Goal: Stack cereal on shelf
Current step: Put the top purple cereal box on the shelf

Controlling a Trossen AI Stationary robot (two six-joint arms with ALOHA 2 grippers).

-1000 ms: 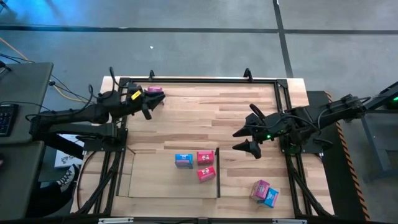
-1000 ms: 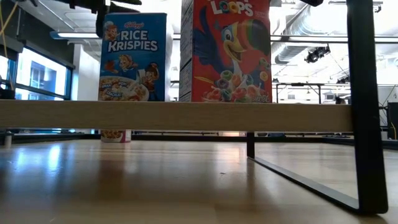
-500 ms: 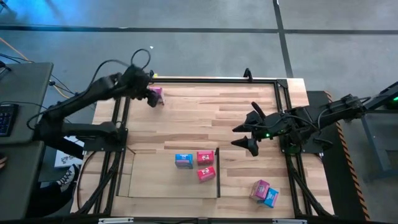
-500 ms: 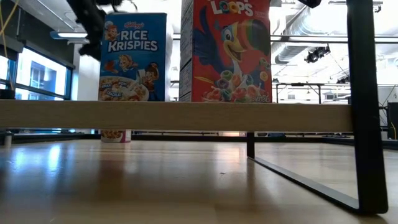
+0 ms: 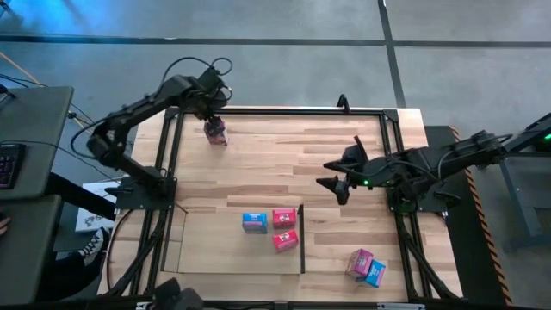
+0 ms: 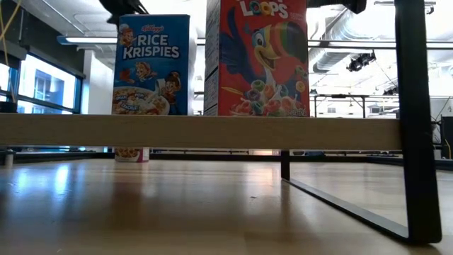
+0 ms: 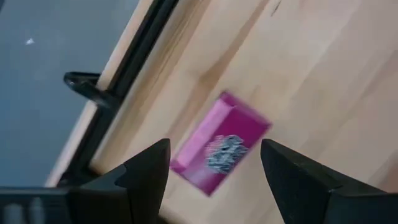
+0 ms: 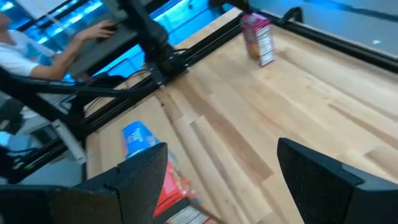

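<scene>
Six small cereal boxes show from above: a blue one (image 5: 254,222) and two red ones (image 5: 284,218) (image 5: 285,241) on the light wood shelf (image 5: 207,245), a pink one (image 5: 360,261) touching a blue one (image 5: 374,273) on the tabletop (image 5: 284,164) near the front right corner, and a lone pink box (image 5: 216,132) upright at the far left, with the left gripper (image 5: 213,110) just above it and the right gripper (image 5: 334,175) spread over bare planks. Two of the shelf boxes face the low camera, Rice Krispies (image 6: 151,65) and Froot Loops (image 6: 263,58). One pink box (image 7: 221,143) lies free between the left wrist's parted fingers (image 7: 144,168), while the right wrist view past its wide-apart fingers (image 8: 140,174) shows one pink (image 8: 257,37), one blue (image 8: 138,137) and one red box (image 8: 169,186).
</scene>
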